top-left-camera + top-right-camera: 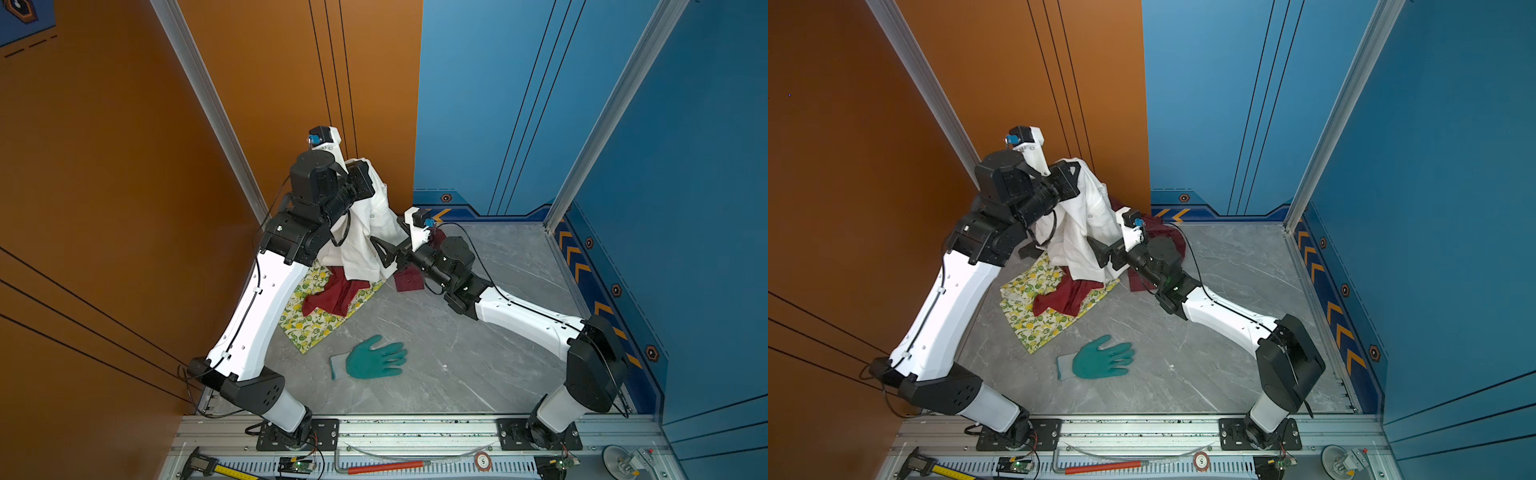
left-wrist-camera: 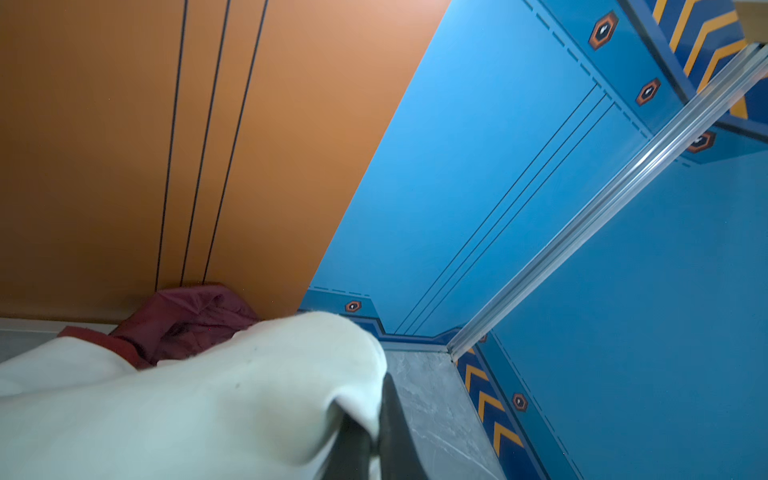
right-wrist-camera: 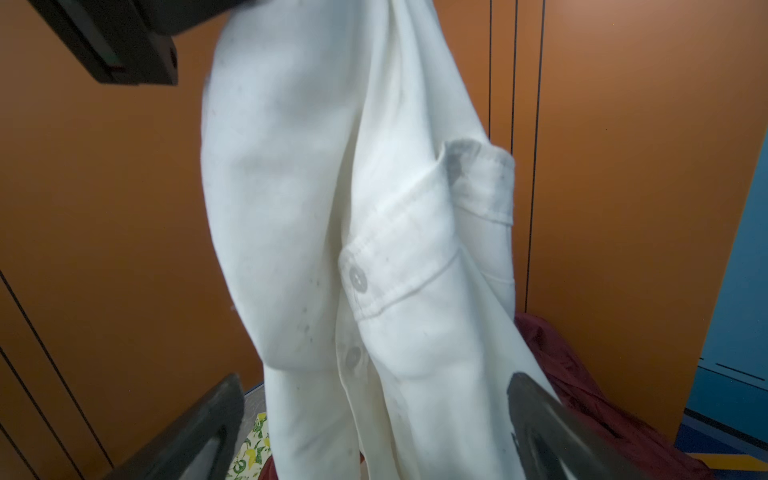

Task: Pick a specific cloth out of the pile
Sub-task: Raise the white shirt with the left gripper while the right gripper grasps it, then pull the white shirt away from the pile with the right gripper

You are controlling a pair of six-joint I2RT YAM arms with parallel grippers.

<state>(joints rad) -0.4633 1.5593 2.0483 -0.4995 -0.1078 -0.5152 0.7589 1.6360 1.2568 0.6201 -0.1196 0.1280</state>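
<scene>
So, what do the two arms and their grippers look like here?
Both alike: the left arm and right arm have smooth white shells on the long links and black housings at the joints, with a thin black cable along each. The left gripper and right gripper have black, wedge-shaped fingers. A white bracket with a small black camera tops each wrist.

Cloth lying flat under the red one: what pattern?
Yellow-green lemon print; clearest in a top view.
</scene>
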